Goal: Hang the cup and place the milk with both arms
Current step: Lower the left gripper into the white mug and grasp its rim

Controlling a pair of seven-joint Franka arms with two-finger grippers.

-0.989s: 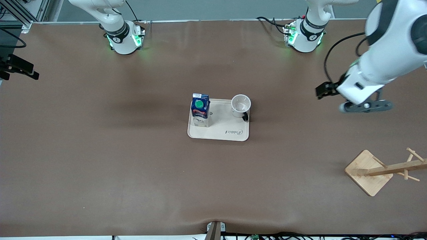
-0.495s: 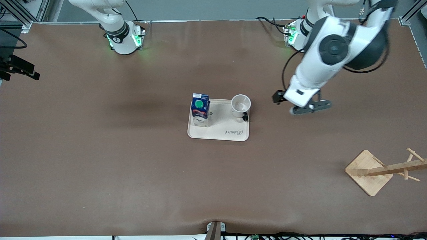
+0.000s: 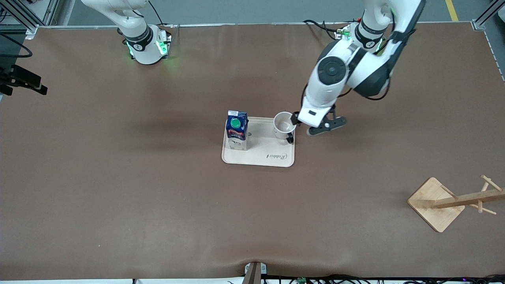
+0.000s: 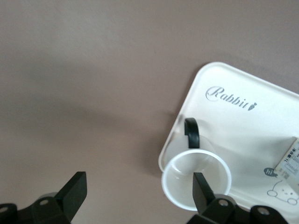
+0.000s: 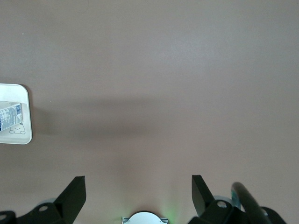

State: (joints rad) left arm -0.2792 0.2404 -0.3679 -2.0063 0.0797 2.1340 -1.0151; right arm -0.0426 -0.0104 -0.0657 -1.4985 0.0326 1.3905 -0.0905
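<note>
The white cup [image 3: 285, 124] stands upright on a cream tray [image 3: 272, 157], its black handle turned toward the front camera. The milk [image 3: 236, 130], a dark-blue carton with a green cap, stands on the tray's end toward the right arm. My left gripper [image 3: 305, 123] is open and empty, up in the air over the tray's edge beside the cup. In the left wrist view one fingertip [image 4: 202, 193] lies over the cup [image 4: 182, 179] and the gripper [image 4: 138, 191] spans bare table. My right gripper [image 5: 138, 191] is open, empty, over the table near its own base, and at the left edge of the front view.
A wooden mug rack [image 3: 453, 201] with pegs stands near the front camera at the left arm's end of the table. The right wrist view shows the tray's corner [image 5: 23, 135] with the milk [image 5: 7, 114] at its edge. Cables run along the table's edges.
My left arm has swung from the left arm's end of the table toward the tray, and its gripper now hangs beside the cup. Cup, milk and tray have not moved.
</note>
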